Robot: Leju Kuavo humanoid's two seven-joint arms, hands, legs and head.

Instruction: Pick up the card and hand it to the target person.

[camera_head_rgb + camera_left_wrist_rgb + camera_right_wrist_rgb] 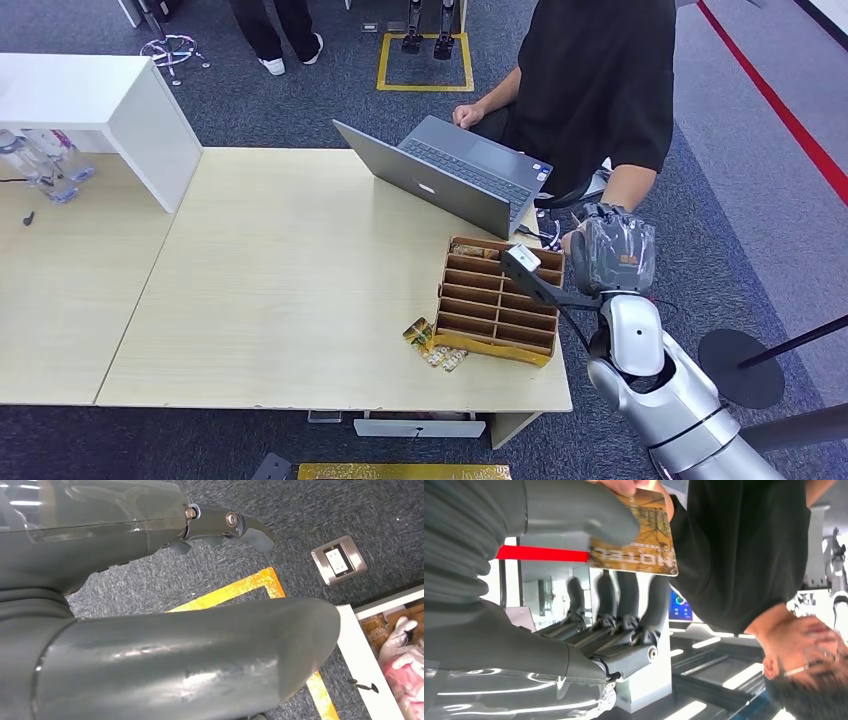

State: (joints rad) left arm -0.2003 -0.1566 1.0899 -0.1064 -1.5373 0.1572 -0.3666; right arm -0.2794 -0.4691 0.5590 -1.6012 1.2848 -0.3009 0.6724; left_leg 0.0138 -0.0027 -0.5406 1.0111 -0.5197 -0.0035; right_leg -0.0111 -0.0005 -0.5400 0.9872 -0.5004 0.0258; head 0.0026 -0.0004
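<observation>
A gold-brown card [644, 540] printed with "HOTEL" sits under the thumb [579, 510] of my right hand [524, 630], with my dark fingers [624, 610] just beside its edge. A person's fingertips [624, 486] grip the card's far edge. In the head view my right hand [618, 255] is raised off the table's right end, against the hand of the seated person [590, 80] in a black shirt. My left hand [150, 605] hangs over the carpet and holds nothing.
A brown slotted card box [498, 300] stands on the table [280, 280] near its right front corner, with loose cards [433, 345] beside it. An open grey laptop [450, 175] sits before the person. A white box [110, 100] stands at the back left.
</observation>
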